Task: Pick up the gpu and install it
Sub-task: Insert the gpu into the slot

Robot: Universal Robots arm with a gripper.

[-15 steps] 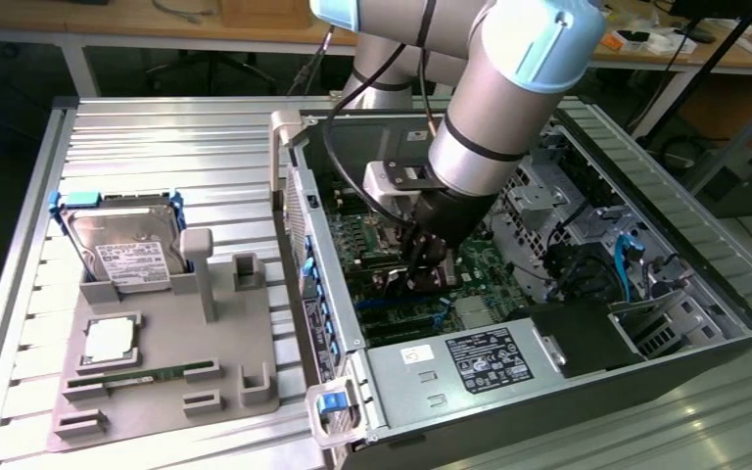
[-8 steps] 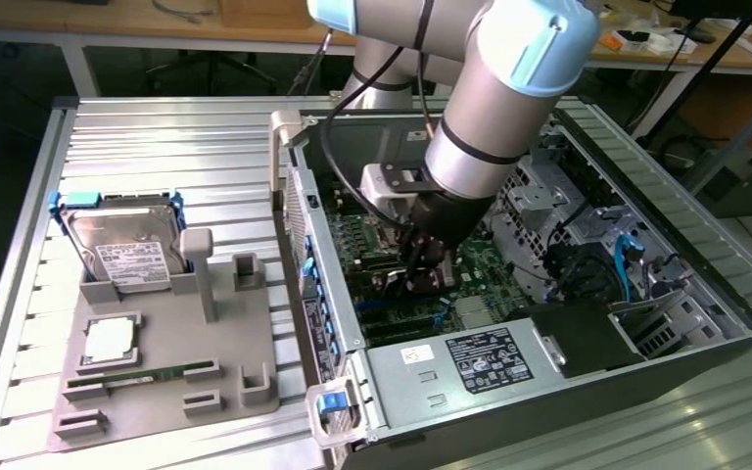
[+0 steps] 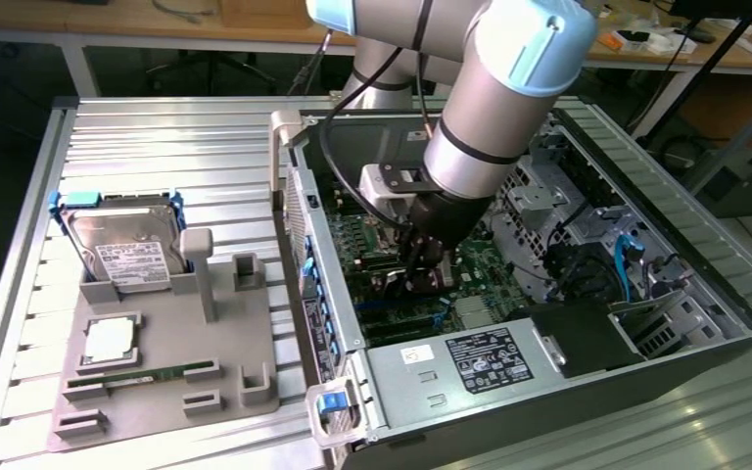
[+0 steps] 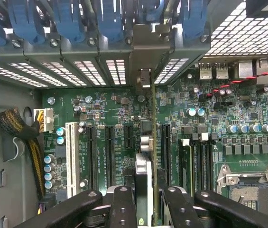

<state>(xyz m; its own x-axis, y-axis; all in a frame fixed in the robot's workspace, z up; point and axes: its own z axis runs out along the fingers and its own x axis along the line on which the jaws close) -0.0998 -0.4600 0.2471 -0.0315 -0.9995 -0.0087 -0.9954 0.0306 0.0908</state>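
Note:
My gripper point(image 3: 415, 279) reaches down into the open computer case point(image 3: 689, 284), just above the green motherboard point(image 3: 481, 259). In the wrist view the gripper point(image 4: 146, 202) is shut on the gpu point(image 4: 145, 147), a thin card seen edge-on between the two black fingers point(image 4: 123, 206). The card stands upright over the motherboard's expansion slots point(image 4: 110, 152). Its silver bracket end point(image 4: 145, 78) lies against the perforated rear wall of the case, under the blue slot latches point(image 4: 110, 14). Whether the card's edge sits in a slot I cannot tell.
Left of the case in the exterior view, a grey fixture point(image 3: 226, 323) holds a silver hard drive with blue rails point(image 3: 121, 240), a processor chip point(image 3: 109, 338) and a green memory stick point(image 3: 134, 377). A power supply point(image 3: 481, 357) and cables point(image 3: 625, 264) crowd the case.

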